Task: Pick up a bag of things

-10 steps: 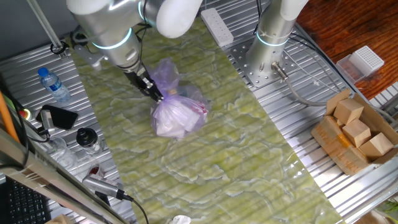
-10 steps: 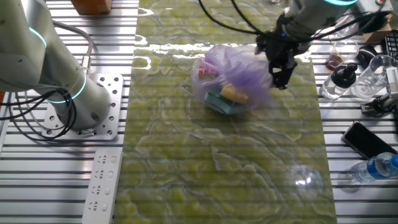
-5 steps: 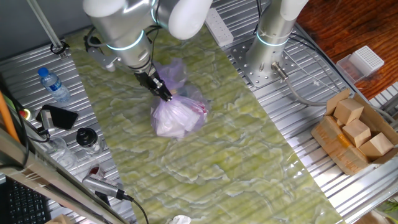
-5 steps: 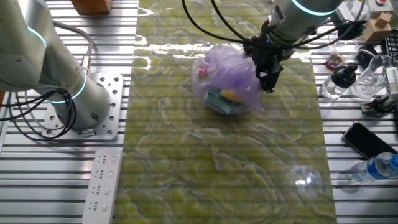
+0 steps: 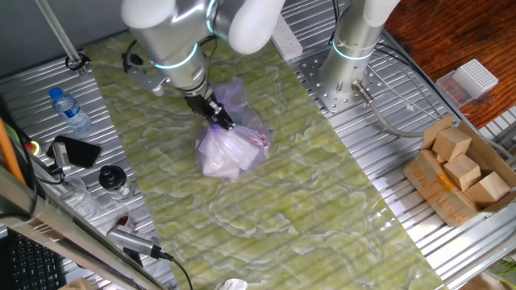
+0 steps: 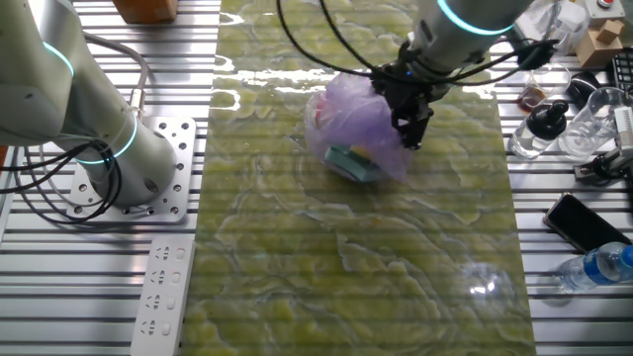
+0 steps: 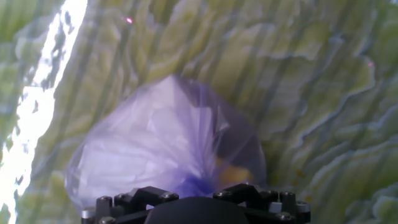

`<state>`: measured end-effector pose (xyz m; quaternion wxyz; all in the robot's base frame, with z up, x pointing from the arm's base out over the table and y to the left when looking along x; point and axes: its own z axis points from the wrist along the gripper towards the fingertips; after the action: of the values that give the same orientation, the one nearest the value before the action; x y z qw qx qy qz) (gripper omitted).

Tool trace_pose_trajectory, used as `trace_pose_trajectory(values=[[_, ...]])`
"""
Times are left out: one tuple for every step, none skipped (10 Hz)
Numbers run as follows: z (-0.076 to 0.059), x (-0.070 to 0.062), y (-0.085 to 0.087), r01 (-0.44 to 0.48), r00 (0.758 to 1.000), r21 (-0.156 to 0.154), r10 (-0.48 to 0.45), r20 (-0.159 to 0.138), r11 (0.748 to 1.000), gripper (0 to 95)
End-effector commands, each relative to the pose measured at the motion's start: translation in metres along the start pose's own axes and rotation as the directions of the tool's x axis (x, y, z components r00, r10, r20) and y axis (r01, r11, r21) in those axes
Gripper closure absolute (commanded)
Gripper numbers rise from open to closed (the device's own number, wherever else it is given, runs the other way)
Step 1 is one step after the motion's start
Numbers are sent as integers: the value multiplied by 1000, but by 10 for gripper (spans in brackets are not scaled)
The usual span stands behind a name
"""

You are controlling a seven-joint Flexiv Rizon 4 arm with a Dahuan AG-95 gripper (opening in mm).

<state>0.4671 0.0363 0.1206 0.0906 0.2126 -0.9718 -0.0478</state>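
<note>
The bag of things [image 5: 230, 149] is a pale lilac plastic bag lying on the green mat [image 5: 306, 201]. In the other fixed view [image 6: 356, 124] teal and pink items show through it. My gripper [image 5: 220, 121] points down at the bag's crinkled top, its fingers at the bag's right side in the other fixed view [image 6: 407, 133]. In the hand view the bag [image 7: 161, 143] fills the middle, and lilac plastic lies between the two spread finger bases of my gripper [image 7: 196, 190]. The jaws look open. The fingertips are hidden.
A cardboard box of wooden blocks [image 5: 459, 173] stands at the right. A water bottle [image 5: 68, 109], a phone [image 5: 76, 151] and jars [image 6: 539, 129] lie beside the mat. A second arm's base [image 5: 351, 72] and a power strip [image 6: 158, 297] are on the other side.
My gripper has moved sideways from beside the bag to over its tied top, pressing the crinkled top across. The bag's body stays on the mat.
</note>
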Motion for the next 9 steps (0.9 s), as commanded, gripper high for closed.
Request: trace_pose_trajectory(values=[[1, 5, 3, 2, 1000, 7, -2, -14, 1000, 380], [2, 9, 4, 3, 1000, 6, -3, -15, 1000, 380], [4, 12, 5, 3, 1000, 7, -3, -16, 1000, 570], [5, 13, 6, 3, 1000, 7, -3, -16, 1000, 570], [6, 15, 6, -1, 1000, 9, 1, -12, 1000, 760], [6, 16, 7, -2, 1000, 10, 2, -10, 1000, 760], [6, 16, 7, -15, 1000, 12, 15, -4, 1000, 950], [5, 16, 7, -23, 1000, 14, 23, 0, 1000, 950], [3, 17, 7, -28, 1000, 14, 28, 1, 1000, 950]])
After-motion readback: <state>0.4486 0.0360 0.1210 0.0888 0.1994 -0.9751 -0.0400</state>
